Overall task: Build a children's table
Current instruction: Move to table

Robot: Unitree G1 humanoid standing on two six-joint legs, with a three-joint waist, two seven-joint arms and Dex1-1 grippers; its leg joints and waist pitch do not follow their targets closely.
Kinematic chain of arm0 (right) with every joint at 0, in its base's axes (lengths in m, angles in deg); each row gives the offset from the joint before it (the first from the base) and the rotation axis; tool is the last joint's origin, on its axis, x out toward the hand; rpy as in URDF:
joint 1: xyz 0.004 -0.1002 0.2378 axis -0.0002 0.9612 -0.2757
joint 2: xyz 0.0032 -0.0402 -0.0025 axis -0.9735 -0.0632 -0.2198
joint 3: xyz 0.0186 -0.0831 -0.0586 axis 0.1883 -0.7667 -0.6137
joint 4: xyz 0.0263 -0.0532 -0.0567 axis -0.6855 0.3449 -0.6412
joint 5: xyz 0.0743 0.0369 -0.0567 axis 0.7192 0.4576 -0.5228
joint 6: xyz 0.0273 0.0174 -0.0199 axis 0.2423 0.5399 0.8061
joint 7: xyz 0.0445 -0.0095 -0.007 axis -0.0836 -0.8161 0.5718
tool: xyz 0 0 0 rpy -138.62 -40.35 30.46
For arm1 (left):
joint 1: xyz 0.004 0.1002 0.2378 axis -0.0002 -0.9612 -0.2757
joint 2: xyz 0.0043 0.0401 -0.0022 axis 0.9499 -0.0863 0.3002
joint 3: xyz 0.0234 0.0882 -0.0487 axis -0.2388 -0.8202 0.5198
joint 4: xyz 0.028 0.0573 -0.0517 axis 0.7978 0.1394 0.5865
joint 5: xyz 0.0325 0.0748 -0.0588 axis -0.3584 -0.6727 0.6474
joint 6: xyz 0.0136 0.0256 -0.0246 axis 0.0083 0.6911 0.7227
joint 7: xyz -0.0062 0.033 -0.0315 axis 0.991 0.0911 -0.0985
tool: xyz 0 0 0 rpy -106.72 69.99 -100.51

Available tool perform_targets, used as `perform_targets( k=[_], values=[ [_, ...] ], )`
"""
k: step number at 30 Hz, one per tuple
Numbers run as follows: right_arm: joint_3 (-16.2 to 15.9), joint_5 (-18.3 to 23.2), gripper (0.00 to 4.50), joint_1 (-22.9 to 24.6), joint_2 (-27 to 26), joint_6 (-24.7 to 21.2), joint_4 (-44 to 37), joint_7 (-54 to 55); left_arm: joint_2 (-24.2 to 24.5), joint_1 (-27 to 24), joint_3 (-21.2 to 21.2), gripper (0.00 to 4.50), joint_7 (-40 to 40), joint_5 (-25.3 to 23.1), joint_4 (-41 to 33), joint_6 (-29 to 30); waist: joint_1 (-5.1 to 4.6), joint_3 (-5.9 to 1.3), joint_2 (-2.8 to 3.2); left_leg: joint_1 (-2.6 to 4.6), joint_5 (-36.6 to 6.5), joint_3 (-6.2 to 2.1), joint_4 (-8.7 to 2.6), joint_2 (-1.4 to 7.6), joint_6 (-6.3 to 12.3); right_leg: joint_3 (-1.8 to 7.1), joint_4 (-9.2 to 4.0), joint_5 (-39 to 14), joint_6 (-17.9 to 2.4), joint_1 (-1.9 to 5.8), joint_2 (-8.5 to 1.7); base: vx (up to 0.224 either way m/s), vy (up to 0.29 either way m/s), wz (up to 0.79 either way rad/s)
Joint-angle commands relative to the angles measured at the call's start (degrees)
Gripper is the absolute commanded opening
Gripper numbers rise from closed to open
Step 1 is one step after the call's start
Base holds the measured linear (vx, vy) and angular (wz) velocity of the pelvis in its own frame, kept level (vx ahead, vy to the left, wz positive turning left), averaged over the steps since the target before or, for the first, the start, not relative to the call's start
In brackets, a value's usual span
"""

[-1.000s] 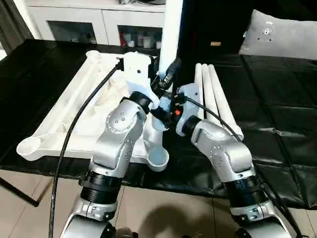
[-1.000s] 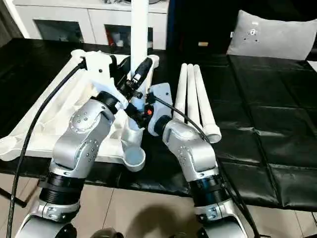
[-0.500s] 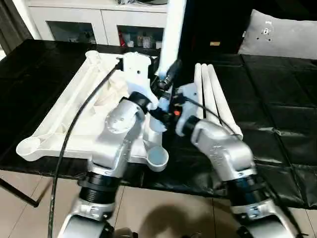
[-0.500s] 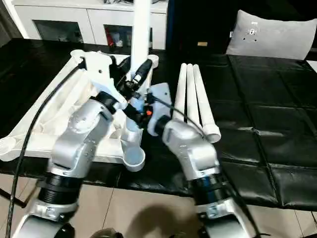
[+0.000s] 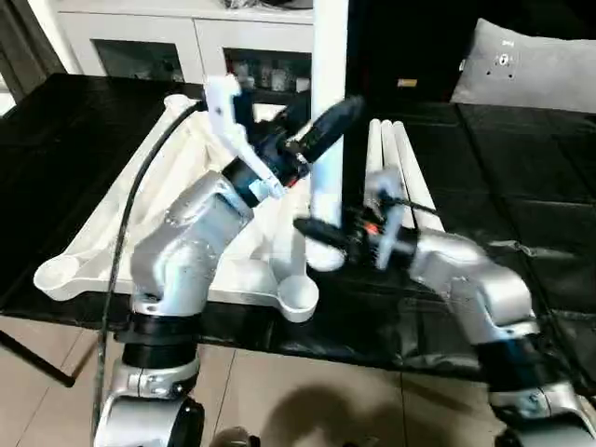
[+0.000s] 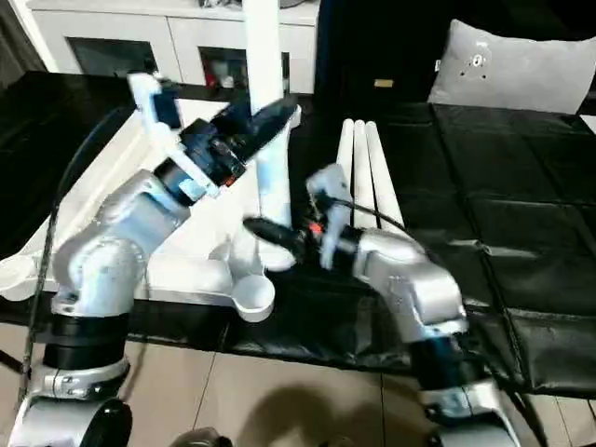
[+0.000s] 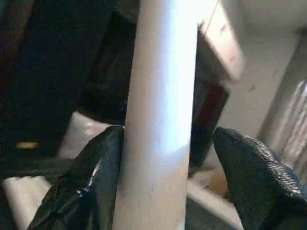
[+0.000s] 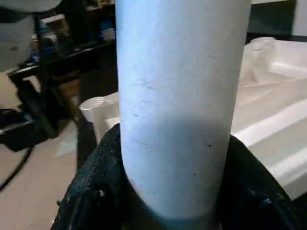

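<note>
The children's table top (image 5: 158, 219) is laid upside down on the black-covered bench (image 5: 521, 186), toward its left side, with a round corner socket (image 5: 300, 294) at the bench's near edge. One white leg (image 5: 329, 121) is held upright just beside the top's right rim, its lower end close above the near right socket; whether it is seated cannot be told. Three further legs (image 5: 402, 177) are laid side by side on the bench, just right of the upright leg.

The right tool (image 8: 172, 191) is closed around the lower part of the upright leg, both black fingers pressed against it. The left tool (image 7: 168, 177) is placed higher on the same leg with its jaws spread apart: one finger (image 7: 91, 182) is seen against the leg, the other finger (image 7: 254, 177) stands clear of it, so the leg is not clamped by this tool.

A white cabinet (image 5: 186, 42) with glass doors is seen beyond the bench's far edge, and a grey cushion (image 5: 526, 65) at its far right corner.
</note>
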Motion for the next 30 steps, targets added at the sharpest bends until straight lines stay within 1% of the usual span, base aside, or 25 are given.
perform_targets(
  k=[1, 2, 4, 5, 6, 7, 9, 11, 12, 15, 17, 22, 25, 27, 28, 30],
  values=[
    [0.02, 1.47, 1.95, 0.28, 0.67, -0.65, -2.07, -2.03, -0.33, 0.56, 0.85, 3.2, -0.35, 2.61, -1.14, 1.42, 0.31, -4.24, -0.36, -0.15, -3.9, -0.62, -3.97, 3.03, 2.27, 3.07, -4.06, -7.03, -12.72, 3.99, -4.95, 0.0, 0.0, 0.0],
    [-0.09, 1.92, 1.95, 0.46, 0.89, -0.89, -2.52, -2.7, -0.27, 0.52, 0.63, 3.02, -0.5, 2.35, -1.05, 1.65, 0.32, -4.25, -0.38, -0.06, -4.06, -0.57, -3.98, 3.05, 2.26, 3.08, -4.13, -7.61, -12.42, 3.97, -4.89, 0.0, 0.0, 0.0],
    [-0.35, 2.74, 1.95, 0.71, 1.24, -1.38, -3.26, -3.94, 0.11, 0.29, -0.09, 2.99, -1.06, 1.42, -0.75, 2.17, 0.48, -4.22, -0.33, 0.06, -4.33, -0.6, -4.02, 3.12, 2.29, 3.09, -4.39, -9.53, -11.16, 3.81, -4.82, 0.0, 0.0, 0.0],
    [-0.38, 2.85, 1.95, 0.74, 1.27, -1.46, -3.35, -4.09, 0.15, 0.24, -0.2, 2.76, -1.12, 1.26, -0.69, 2.19, 0.53, -4.25, -0.32, 0.09, -3.93, -0.66, -4.05, 3.15, 2.29, 3.11, -4.36, -9.34, -10.84, 3.76, -4.8, 0.0, 0.0, 0.0],
    [-0.45, 3.13, 1.95, 0.8, 1.39, -1.62, -3.55, -4.56, 0.35, 0.13, -0.41, 2.76, -1.19, 1.24, -0.63, 2.44, 0.55, -4.24, -0.27, 0.09, -3.82, -0.67, -4.06, 3.17, 2.28, 3.11, -4.34, -9.25, -10.81, 3.72, -4.8, 0.0, 0.0, 0.0],
    [-0.6, 3.45, 1.95, 0.89, 1.54, -1.84, -3.81, -5.13, 0.32, 0.08, -0.34, 2.63, -1.04, 1.44, -0.48, 2.59, 0.57, -4.27, -0.25, 0.1, -3.81, -0.7, -4.05, 3.18, 2.25, 3.08, -4.3, -9.01, -10.78, 3.71, -4.76, 0.0, 0.0, 0.0],
    [-0.79, 3.69, 1.95, 1.04, 1.76, -2.1, -4.15, -5.95, 0.3, 0.06, -0.05, 2.55, -0.43, 2.11, -0.35, 2.91, 0.63, -4.31, -0.29, 0.1, -3.44, -0.71, -4.02, 3.2, 2.25, 3.09, -4.22, -8.07, -11.07, 3.73, -4.82, 0.0, 0.0, 0.0],
    [-0.86, 3.63, 1.95, 1.16, 1.73, -2.21, -4.36, -6.26, 0.16, 0.31, 0.52, 2.32, 0.79, 2.09, 0.26, 2.61, 0.63, -4.38, -0.32, 0.03, -2.81, -0.73, -3.97, 3.16, 2.24, 3.08, -4.04, -6.68, -11.44, 3.79, -4.76, 0.0, 0.0, 0.0],
    [-0.9, 3.57, 1.95, 1.18, 1.71, -2.18, -4.39, -6.29, 0.12, 0.44, 0.77, 2.22, 1.1, 2.09, 0.56, 2.49, 0.61, -4.36, -0.25, 0.0, -2.93, -0.72, -3.97, 3.13, 2.23, 3.06, -4.07, -6.77, -11.48, 3.79, -4.76, 0.0, 0.0, 0.0],
    [-0.93, 3.44, 1.95, 1.22, 1.69, -2.1, -4.48, -6.38, 0.17, 0.59, 1.1, 2.13, 1.22, 1.65, 1.0, 2.33, 0.63, -4.34, -0.29, 0.03, -3.26, -0.71, -3.99, 3.14, 2.12, 3.04, -4.19, -7.51, -11.21, 3.81, -4.79, 0.0, 0.0, 0.0],
    [-0.96, 3.28, 1.95, 1.22, 1.63, -1.95, -4.46, -6.26, 0.17, 0.51, 1.21, 1.94, 1.17, 1.58, 1.0, 2.33, 0.61, -4.32, -0.22, 0.06, -3.5, -0.72, -4.04, 3.18, 1.9, 3.03, -4.24, -8.07, -11.09, 3.77, -4.8, 0.0, 0.0, 0.0],
    [-1.07, 2.72, 1.95, 1.16, 1.58, -1.49, -4.43, -5.84, 0.0, 0.23, 1.37, 1.84, 1.51, 1.98, 0.86, 2.46, 0.62, -4.35, -0.28, 0.0, -3.23, -0.69, -3.97, 3.07, 1.85, 3.06, -4.23, -7.93, -10.89, 3.83, -4.79, 0.0, 0.0, 0.0],
    [-1.05, 2.39, 1.95, 1.21, 1.52, -1.27, -4.37, -5.65, -0.18, 0.03, 1.29, 1.83, 1.8, 1.83, 0.91, 2.25, 0.62, -4.38, -0.1, 0.03, -3.15, -0.74, -3.97, 3.13, 1.83, 3.03, -4.21, -7.5, -11.03, 3.79, -4.76, 0.0, 0.0, 0.0],
    [-1.05, 2.34, 1.95, 1.22, 1.49, -1.2, -4.35, -5.62, -0.23, -0.01, 1.3, 1.83, 1.8, 1.76, 0.9, 2.24, 0.63, -4.38, -0.18, 0.01, -3.19, -0.72, -3.97, 3.08, 1.85, 3.03, -4.21, -7.34, -11.08, 3.85, -4.78, 0.0, 0.0, 0.0],
    [-1.05, 2.16, 1.95, 1.19, 1.44, -0.95, -4.23, -5.5, -0.24, -0.03, 1.27, 1.83, 1.81, 1.6, 0.9, 2.2, 0.63, -4.39, -0.04, 0.0, -3.17, -0.75, -3.97, 3.1, 1.83, 3.01, -4.17, -7.34, -11.09, 3.86, -4.78, 0.0, 0.0, 0.0],
    [-1.13, 0.72, 1.95, 1.13, 1.42, 0.4, -3.92, -4.31, -0.3, 0.04, 1.32, 1.83, 2.37, 1.1, 0.88, 1.95, 0.63, -4.41, -0.09, 0.02, -3.1, -0.76, -3.97, 3.14, 1.81, 3.01, -4.16, -7.09, -11.14, 3.83, -4.77, 0.0, 0.0, 0.0]
  ],
)
